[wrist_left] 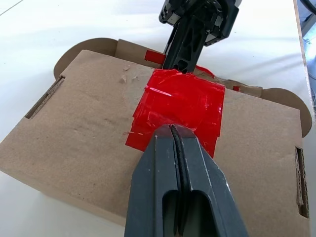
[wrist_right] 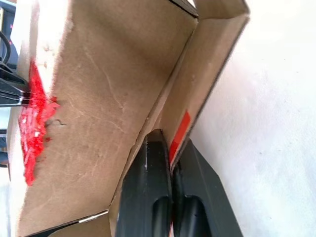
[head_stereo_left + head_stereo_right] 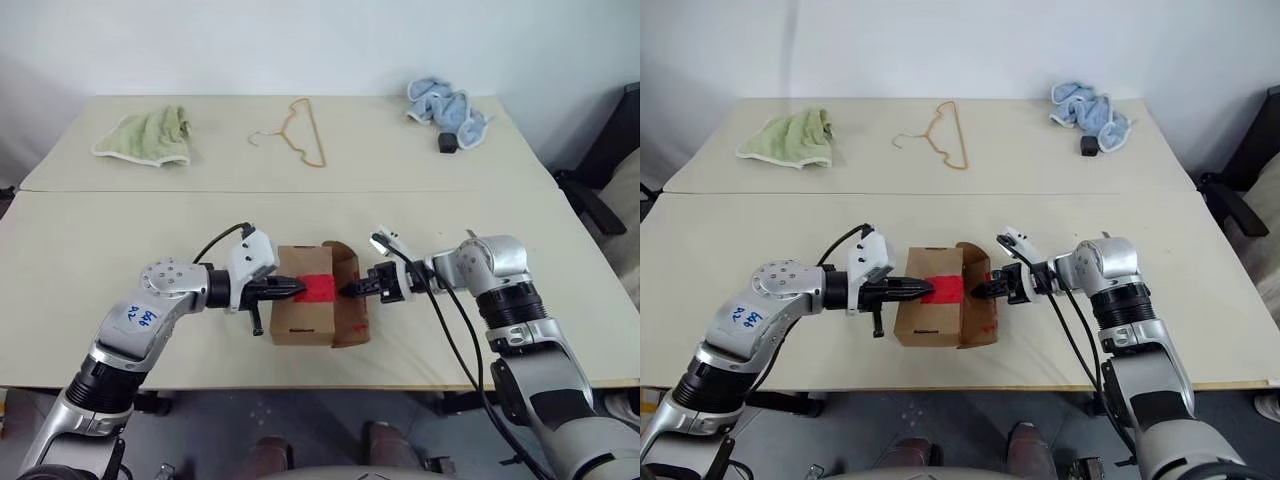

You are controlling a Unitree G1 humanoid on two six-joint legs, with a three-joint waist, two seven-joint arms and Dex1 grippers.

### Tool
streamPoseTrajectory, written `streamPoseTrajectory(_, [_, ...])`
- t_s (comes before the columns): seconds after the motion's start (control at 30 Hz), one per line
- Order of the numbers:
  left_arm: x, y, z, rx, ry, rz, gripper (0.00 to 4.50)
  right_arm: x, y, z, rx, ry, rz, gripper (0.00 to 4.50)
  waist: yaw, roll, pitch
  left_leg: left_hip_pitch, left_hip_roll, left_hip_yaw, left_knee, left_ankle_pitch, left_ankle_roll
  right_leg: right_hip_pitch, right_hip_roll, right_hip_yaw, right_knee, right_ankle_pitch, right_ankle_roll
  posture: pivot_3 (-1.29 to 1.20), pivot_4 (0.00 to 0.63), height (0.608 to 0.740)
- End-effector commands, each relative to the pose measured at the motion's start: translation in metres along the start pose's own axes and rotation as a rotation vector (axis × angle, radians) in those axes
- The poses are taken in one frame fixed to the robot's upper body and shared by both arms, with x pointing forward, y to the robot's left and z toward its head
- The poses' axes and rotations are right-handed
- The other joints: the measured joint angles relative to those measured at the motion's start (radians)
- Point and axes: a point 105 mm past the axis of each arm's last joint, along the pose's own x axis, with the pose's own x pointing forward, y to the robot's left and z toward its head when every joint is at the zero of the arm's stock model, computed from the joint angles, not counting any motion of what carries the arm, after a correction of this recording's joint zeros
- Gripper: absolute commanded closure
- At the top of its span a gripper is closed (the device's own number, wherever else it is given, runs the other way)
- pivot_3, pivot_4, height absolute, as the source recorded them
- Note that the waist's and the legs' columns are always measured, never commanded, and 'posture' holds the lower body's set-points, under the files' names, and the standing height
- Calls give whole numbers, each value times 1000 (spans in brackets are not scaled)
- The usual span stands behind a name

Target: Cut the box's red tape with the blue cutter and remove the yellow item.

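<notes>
With the right gripper (image 3: 352, 290) pinching the box's (image 3: 305, 320) open flap (image 2: 197, 89) at three o'clock and the left gripper (image 3: 296, 288) pressed together on the red tape (image 1: 180, 111), a hard tug could tear cardboard.

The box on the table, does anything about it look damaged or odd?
Yes. The red tape on the box is crumpled and ragged at its edges, cardboard beside it is scuffed, and one flap stands open.

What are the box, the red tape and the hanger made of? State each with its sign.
Box: brown corrugated cardboard, matte; fluted edges show at its slots.
Red tape: likely plastic film, glossy; it wrinkles and catches light.
Hanger: probably thin metal wire, gold-coloured; material uncertain from here.
</notes>
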Motion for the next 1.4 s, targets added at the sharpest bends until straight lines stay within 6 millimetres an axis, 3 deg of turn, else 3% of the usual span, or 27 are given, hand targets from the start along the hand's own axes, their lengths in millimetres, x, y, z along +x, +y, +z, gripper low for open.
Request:
streamPoseTrajectory(0.03, [7, -5, -17, -36, 54, -34, 4500, 2, -17, -19, 51, 70, -72, 4493, -1, 0, 0, 0, 0, 0, 0, 0, 0, 0, 0, 0, 0, 0, 0, 0, 150, 740])
streamPoseTrajectory(0.23, [17, -4, -8, -2, -20, -34, 4500, -24, -21, -7, 56, 32, -142, 4493, 21, 2, 1, -1, 0, 0, 0, 0, 0, -1, 0, 0, -1, 0, 0, 0, 150, 740])
streamPoseTrajectory(0.43, [51, -5, 16, 54, -186, -52, 4500, -75, -19, 10, 70, -11, -234, 4493, 54, 7, 4, -9, -3, 0, 3, 0, 0, -4, -3, -6, -2, 1, -1, 0, 150, 740])
streamPoseTrajectory(0.67, [81, -8, 45, 80, -348, -57, 4500, -124, -11, 18, 21, -12, -328, 4493, 44, 9, 6, -24, -3, -1, 2, 0, 0, -16, -3, -13, -2, 2, -1, 0, 150, 740])
streamPoseTrajectory(0.87, [94, -10, 53, 68, -406, -50, 4500, -161, 0, 23, -32, 13, -420, 4493, 41, 11, 13, -27, -2, 3, 2, 0, 0, -20, -4, -16, -3, 2, -1, 0, 150, 740])
streamPoseTrajectory(1.07, [103, -18, 53, 58, -426, -61, 4500, -168, 12, 31, -86, 68, -466, 4493, 45, 10, 16, -27, -1, 4, 3, 0, 0, -20, -4, -16, -3, 2, -1, 0, 150, 740])
streamPoseTrajectory(1.3, [106, -19, 49, 50, -416, -48, 4500, -150, 37, 39, -172, 153, -411, 4493, 47, 10, 20, -28, -1, 3, 3, 0, 0, -20, -4, -17, -3, 2, -1, 0, 150, 740])
streamPoseTrajectory(1.4, [100, -18, 34, 35, -353, -28, 4500, -141, 49, 42, -210, 193, -382, 4493, 45, 10, 20, -28, -1, 2, 3, 0, 0, -20, -4, -20, -3, 2, -1, 0, 150, 740])
